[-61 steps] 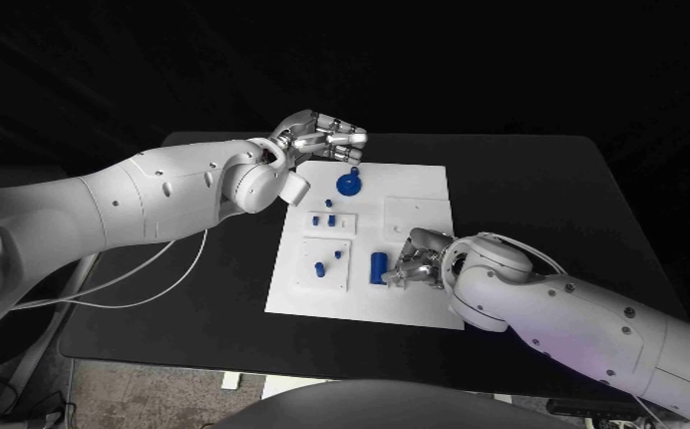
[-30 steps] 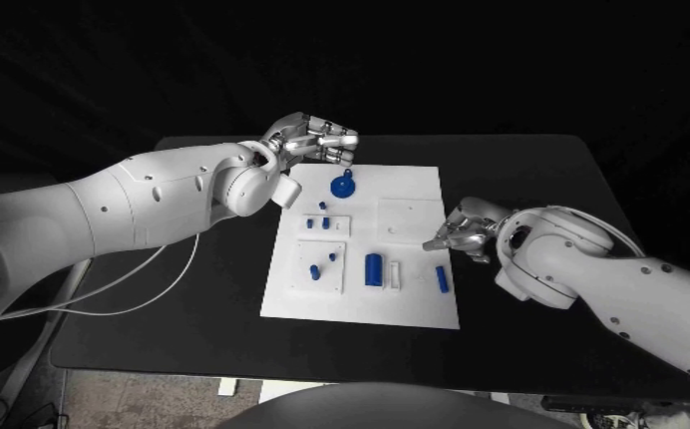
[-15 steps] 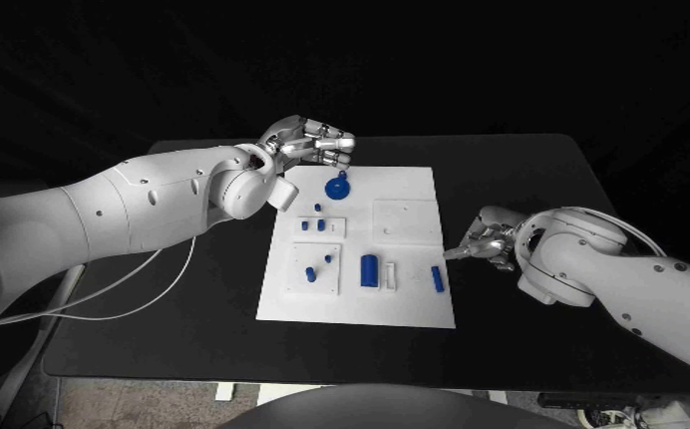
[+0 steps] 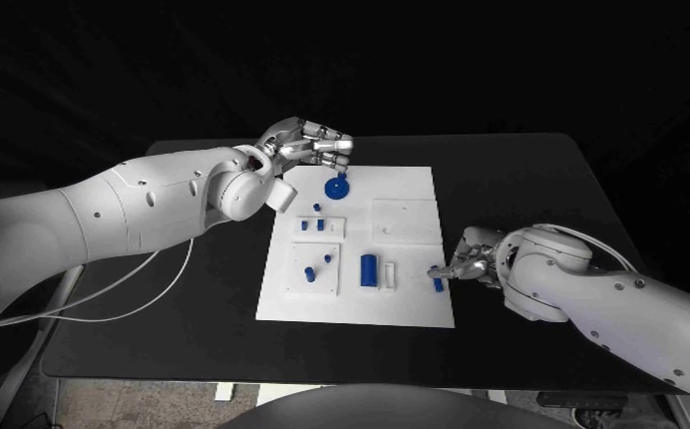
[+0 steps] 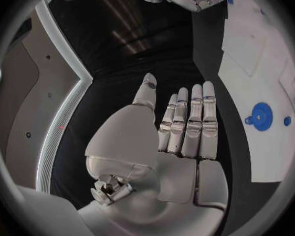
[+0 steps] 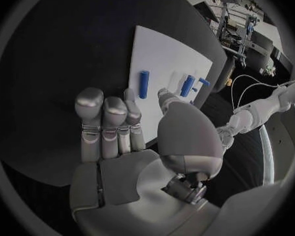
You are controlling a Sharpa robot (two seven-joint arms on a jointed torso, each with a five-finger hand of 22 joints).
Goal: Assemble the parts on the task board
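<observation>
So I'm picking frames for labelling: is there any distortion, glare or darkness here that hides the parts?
Head view: no bending, surroundings black, the task board bright and the blue parts crisp but small. Left wrist view: fisheye curves the board's edges, and the left hand takes up the middle. Right wrist view: same bending, the right hand covers part of the board, and the blue peg is clear.
</observation>
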